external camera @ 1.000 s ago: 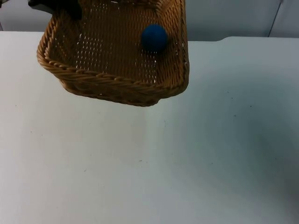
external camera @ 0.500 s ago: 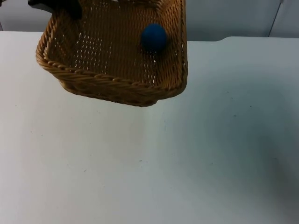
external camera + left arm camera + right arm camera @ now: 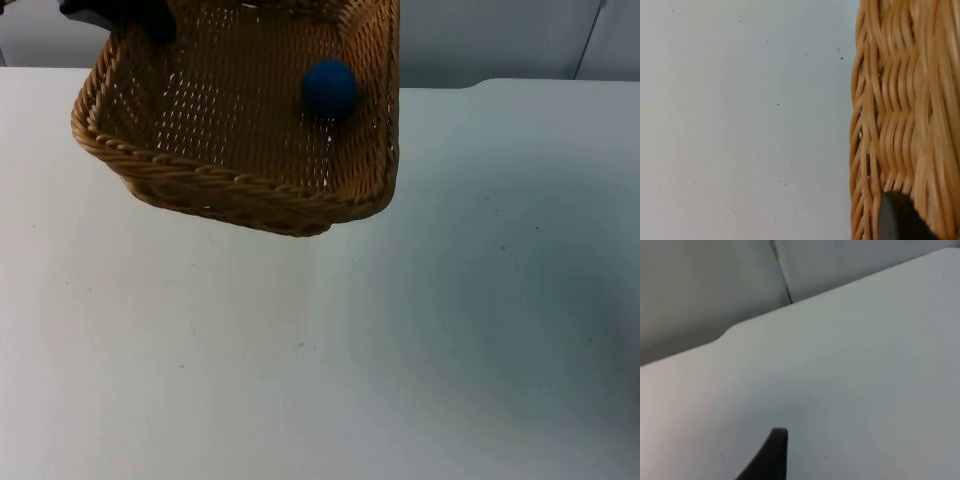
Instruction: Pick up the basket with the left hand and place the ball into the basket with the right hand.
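Basket [image 3: 240, 130] has stayed almost still since a second ago; ball [image 3: 329, 87] sits inside, near its right wall. Left gripper [image 3: 120, 15] pinches the basket's far-left rim, holding it tilted above the table [image 3: 400, 330]. Right gripper [image 3: 772, 455] waits over bare table; we can't tell its jaw state. Risk: the tilt rolls the ball, or the one-corner hold slips.
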Robot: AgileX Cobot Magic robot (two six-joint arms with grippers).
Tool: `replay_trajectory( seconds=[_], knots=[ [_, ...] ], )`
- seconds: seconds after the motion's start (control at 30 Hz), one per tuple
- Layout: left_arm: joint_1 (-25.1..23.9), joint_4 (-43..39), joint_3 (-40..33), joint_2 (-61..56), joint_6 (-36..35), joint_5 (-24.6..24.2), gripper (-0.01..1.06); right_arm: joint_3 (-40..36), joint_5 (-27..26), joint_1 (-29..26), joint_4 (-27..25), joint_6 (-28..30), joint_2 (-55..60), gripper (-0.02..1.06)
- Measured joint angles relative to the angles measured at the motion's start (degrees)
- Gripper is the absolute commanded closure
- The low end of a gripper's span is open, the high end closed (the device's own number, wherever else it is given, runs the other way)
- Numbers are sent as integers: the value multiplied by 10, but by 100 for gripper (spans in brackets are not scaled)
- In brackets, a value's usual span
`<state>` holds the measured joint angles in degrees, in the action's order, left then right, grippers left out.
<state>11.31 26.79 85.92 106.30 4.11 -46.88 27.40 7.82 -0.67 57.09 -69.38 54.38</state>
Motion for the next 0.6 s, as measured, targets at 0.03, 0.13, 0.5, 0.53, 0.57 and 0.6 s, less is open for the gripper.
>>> replay_trajectory(
  seconds=[0.03,0.13,0.5,0.53,0.57,0.6],
  knots=[
    [0,0,0,0,0,0,105,0,0,0,0,0,0,0],
    [0,0,0,0,1,1,105,18,-2,44,11,36,21,0],
    [0,-8,-11,0,2,12,105,22,11,50,27,35,26,0],
    [0,-8,-11,0,2,12,105,22,11,50,27,35,26,0],
    [0,-8,-20,0,2,17,105,22,11,50,27,35,26,0],
    [0,-8,-30,0,2,24,105,22,11,50,28,35,26,0]
  ],
)
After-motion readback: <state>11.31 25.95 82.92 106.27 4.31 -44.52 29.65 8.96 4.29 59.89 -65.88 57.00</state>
